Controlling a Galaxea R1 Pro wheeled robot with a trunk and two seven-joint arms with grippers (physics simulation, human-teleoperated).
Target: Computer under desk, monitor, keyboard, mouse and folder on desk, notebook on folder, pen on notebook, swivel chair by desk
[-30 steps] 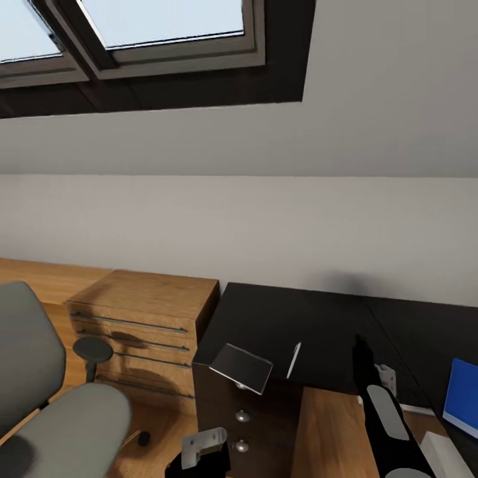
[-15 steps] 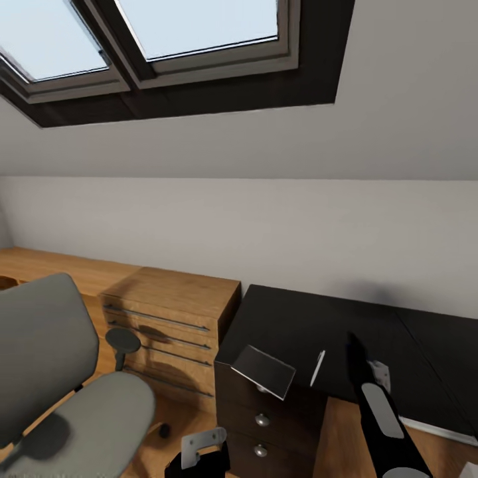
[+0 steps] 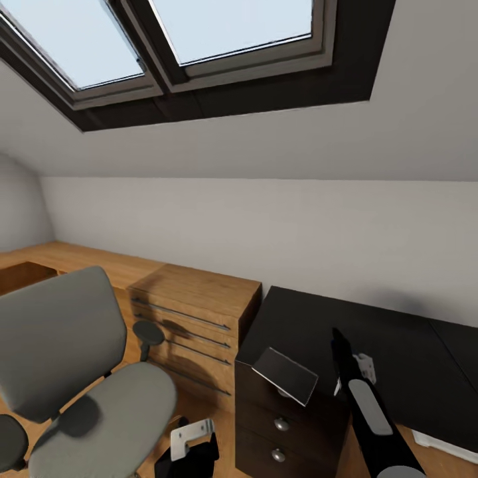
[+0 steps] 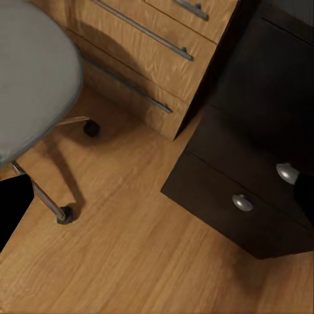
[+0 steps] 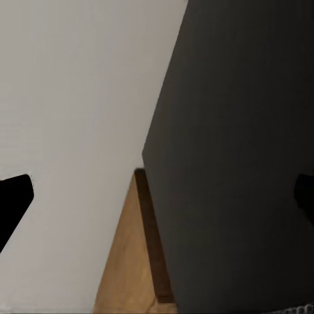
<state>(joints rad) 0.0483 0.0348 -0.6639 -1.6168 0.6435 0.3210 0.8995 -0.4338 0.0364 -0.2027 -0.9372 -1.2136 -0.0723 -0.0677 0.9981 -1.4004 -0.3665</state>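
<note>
Two arms reach forward in the head view. The right arm (image 3: 362, 405) stretches over the desk (image 3: 392, 352), whose glossy black top runs along the pale grey wall. The left arm (image 3: 189, 451) sits low near the bottom edge, above the wood floor (image 4: 137, 255). In the right wrist view the right gripper (image 5: 157, 196) shows only as two dark fingertips (image 5: 13, 199) at opposite edges of the picture, spread wide with nothing between them, looking at the desk's edge against the wall. In the left wrist view two dark fingertips show at opposite edges of the picture, and the left claw stands wide open.

At the desk's near corner lies the notebook (image 3: 285, 376), a dark grey glossy pad that overhangs the edge above the dark drawer unit (image 3: 279, 425); two round silver knobs show on its drawer fronts. The right arm crosses just beside the notebook.

To the desk's left, touching or nearly touching its side, stands a light wooden dresser (image 3: 196, 325) with long bar handles. The swivel chair (image 3: 73, 378), grey with black armrests, stands on the floor left of the dresser, apart from the desk. Its chrome legs and black castors (image 4: 64, 214) show in the left wrist view. Overhead a dark-framed skylight (image 3: 192, 46) sits in the sloped ceiling.

No writing, brand or label can be read on anything.
</note>
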